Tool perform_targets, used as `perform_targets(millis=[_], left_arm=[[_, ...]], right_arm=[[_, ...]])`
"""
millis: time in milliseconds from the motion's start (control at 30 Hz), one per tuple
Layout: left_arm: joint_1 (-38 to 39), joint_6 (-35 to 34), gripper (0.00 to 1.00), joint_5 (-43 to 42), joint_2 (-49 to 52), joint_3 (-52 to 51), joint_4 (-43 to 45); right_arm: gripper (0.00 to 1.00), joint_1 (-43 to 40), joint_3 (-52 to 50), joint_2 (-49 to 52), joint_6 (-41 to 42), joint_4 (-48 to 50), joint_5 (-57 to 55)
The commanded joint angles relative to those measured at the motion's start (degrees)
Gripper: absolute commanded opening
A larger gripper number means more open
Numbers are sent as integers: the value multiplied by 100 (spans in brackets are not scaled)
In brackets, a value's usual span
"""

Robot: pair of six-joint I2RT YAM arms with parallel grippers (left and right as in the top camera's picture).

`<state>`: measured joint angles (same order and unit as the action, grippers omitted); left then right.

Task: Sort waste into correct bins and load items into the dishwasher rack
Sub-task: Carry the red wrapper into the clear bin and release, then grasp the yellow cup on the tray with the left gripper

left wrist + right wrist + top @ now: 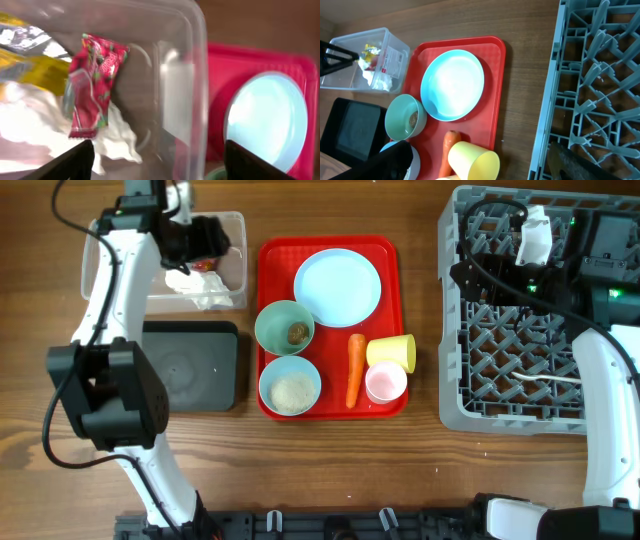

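Red wrapper: inside the clear tub, against the crumpled white tissue, beside a yellow wrapper; touched by neither finger.
Left gripper: above the tub's inside, pointing down; fingers spread wide, holding nothing.
Step in hand: by the look of it, wrapper drop-off into the tub, done or nearly so.
Waste left: carrot on the red serving tray, between bowls and cups; brown lump in the upper bowl; rice in the lower bowl.
Next move: probably up and clear of the tub wall, then across to the tray; calls for a grip across the carrot's narrow width, without knocking the yellow cup just beside it.
Black tray: just below the tub, near the table's left edge.
Right gripper: over the left edge of the dishwasher rack; fingers wide apart, nothing between.
Dishes: plate and pink cup on the serving tray; a white utensil in the rack.
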<state>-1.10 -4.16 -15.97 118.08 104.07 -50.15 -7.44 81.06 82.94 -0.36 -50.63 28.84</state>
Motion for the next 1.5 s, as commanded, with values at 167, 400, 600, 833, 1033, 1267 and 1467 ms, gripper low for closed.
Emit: perform_targets(millis=[167, 400, 600, 833, 1033, 1267, 1467], left_arm=[[2092, 848, 82, 50, -428, 9, -315], [3810, 767, 81, 1115, -389, 7, -577], [4586, 627, 80, 1226, -380, 7, -409], [4889, 627, 82, 1268, 35, 7, -260], [4889, 629, 82, 1272, 365, 7, -20], [4889, 632, 81, 1438, 514, 7, 201], [4889, 680, 77, 1443, 737, 7, 197]], right_arm=[[89, -24, 94, -61, -98, -13, -59], [89, -26, 94, -61, -90, -20, -363], [89, -289, 103, -66, 872, 229, -1569], [89, -1497, 103, -66, 1958, 435, -1300], [90, -1939, 101, -63, 1908, 348, -1080], [90, -1939, 101, -63, 1836, 304, -1078], [90, -1939, 101, -63, 1744, 229, -1080]])
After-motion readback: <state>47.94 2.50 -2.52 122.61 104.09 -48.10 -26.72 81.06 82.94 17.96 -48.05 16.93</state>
